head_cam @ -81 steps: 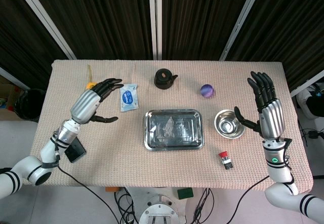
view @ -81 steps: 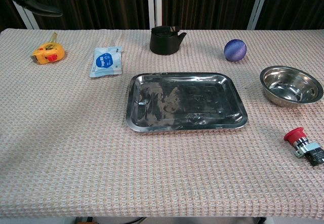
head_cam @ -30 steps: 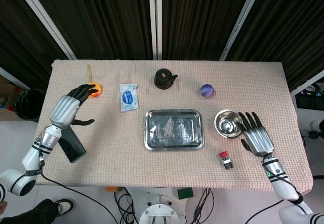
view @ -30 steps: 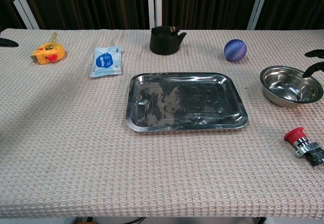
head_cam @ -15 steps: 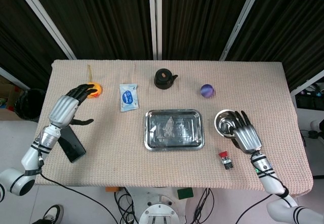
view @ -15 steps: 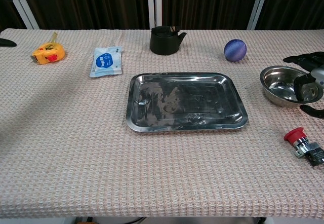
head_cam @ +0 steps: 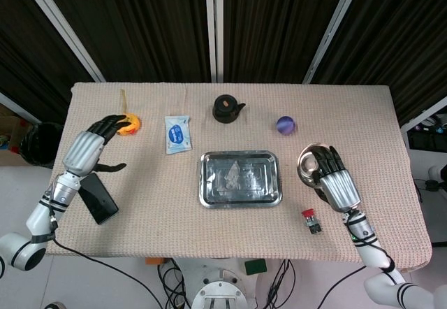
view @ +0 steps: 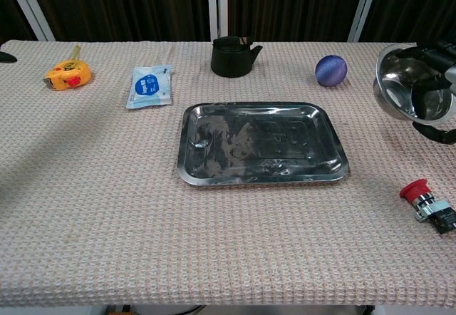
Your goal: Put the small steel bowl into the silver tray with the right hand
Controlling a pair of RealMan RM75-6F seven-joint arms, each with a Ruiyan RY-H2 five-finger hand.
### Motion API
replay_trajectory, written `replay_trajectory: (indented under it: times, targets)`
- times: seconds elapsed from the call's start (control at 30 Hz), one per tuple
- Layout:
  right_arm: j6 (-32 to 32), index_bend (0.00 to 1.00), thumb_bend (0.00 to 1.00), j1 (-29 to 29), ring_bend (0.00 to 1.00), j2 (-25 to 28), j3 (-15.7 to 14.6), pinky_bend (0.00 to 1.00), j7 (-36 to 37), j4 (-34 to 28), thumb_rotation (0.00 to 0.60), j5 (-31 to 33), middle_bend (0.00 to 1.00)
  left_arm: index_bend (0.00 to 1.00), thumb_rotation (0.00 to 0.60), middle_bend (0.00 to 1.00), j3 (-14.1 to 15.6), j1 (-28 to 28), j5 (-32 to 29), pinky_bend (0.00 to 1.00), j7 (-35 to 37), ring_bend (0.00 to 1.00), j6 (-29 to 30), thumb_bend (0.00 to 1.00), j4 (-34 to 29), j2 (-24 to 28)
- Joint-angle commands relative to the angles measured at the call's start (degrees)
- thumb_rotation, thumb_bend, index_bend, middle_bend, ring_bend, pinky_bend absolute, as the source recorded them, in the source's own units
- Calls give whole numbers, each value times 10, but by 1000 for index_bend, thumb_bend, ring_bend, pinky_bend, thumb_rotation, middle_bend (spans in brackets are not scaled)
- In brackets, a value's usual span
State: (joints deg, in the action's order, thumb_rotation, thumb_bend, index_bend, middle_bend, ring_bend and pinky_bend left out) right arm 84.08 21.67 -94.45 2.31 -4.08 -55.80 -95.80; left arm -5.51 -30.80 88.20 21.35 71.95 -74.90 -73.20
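The small steel bowl [head_cam: 307,161] [view: 396,85] is off the cloth, right of the tray, tilted with its opening toward the camera in the chest view. My right hand [head_cam: 335,181] [view: 432,87] grips its right rim, fingers reaching over into the bowl and hiding part of it. The silver tray [head_cam: 239,178] [view: 262,142] lies empty at the table's middle, about a hand's width left of the bowl. My left hand [head_cam: 89,150] hovers over the left side of the table with fingers apart, holding nothing.
A purple ball [view: 331,70] sits just behind the bowl and a red push button [view: 426,199] in front of it. A black teapot [view: 232,56] stands behind the tray. A wipe packet [view: 149,85], yellow tape measure [view: 68,74] and phone [head_cam: 98,200] lie at the left.
My right hand came down onto the bowl, closed on its rim and raised it, tilting it off the cloth. The left hand drew back to the left and has since stayed still.
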Motion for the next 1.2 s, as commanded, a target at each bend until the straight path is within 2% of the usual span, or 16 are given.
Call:
replay_trajectory:
  times: [0.03,0.17,0.33,0.5,0.7,0.87,1.2]
  targets:
    - [4,870,486,24,0,5,5,0,-1,-32,600,-22,71,171,600,108,-1,2,-2,202,2,92,2,59,1,1]
    - [-36,874,486,61,0,8,12,0,-22,-93,600,-31,73,171,600,107,-1,6,-6,202,8,92,3,59,5,3]
    - [-118,878,487,103,0,-2,16,0,-70,-150,600,-20,79,171,600,107,-1,11,-10,202,17,92,3,59,11,7]
    - [-177,879,487,129,0,-17,21,0,-96,-171,600,3,70,171,600,108,-2,14,-12,202,25,92,4,59,17,9]
    - [-210,860,487,142,0,-31,27,0,-107,-173,600,29,70,170,600,108,-1,17,-14,202,37,92,4,60,28,8]
    - [-233,759,473,149,0,-34,27,0,-107,-175,600,48,64,174,600,108,0,19,-15,202,46,92,2,60,39,4]
    - [-251,423,359,155,0,-27,26,0,-128,-187,600,72,33,173,600,107,2,22,-15,202,52,92,2,59,50,-1]
